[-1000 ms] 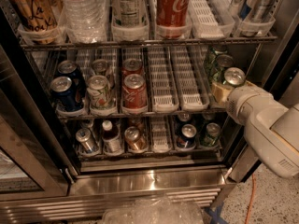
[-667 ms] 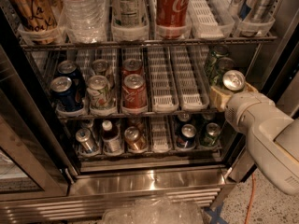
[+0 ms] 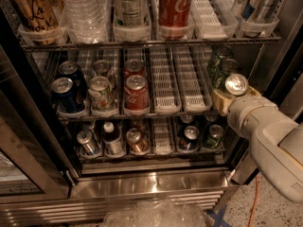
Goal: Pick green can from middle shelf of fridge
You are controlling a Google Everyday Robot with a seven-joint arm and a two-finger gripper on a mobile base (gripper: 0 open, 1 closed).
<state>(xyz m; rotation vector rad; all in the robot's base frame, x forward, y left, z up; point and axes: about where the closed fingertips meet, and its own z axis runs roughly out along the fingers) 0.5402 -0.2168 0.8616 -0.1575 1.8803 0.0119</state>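
The fridge (image 3: 142, 186) stands open with its dark inside in view. On the middle shelf (image 3: 163, 86), white slotted lane trays run front to back. At its right end my gripper (image 3: 231, 97) is shut on a green can (image 3: 236, 84). I see the can's silver top with the pull tab, while its body is mostly hidden by my yellowish fingers (image 3: 220, 100). The can is at the shelf's front edge. Two more green cans (image 3: 218, 63) stand right behind it in the same lane. My white arm (image 3: 274, 141) comes in from the lower right.
Dark blue cans (image 3: 66, 92), a whitish can (image 3: 101, 92) and red cola cans (image 3: 136, 92) fill the shelf's left lanes. Bottles and cans stand on the shelf above, small cans below. The glass door (image 3: 19, 169) is at the left. An orange cable (image 3: 255, 197) lies on the floor.
My gripper and the can it holds have moved slightly toward the front of the shelf. Nothing else has moved.
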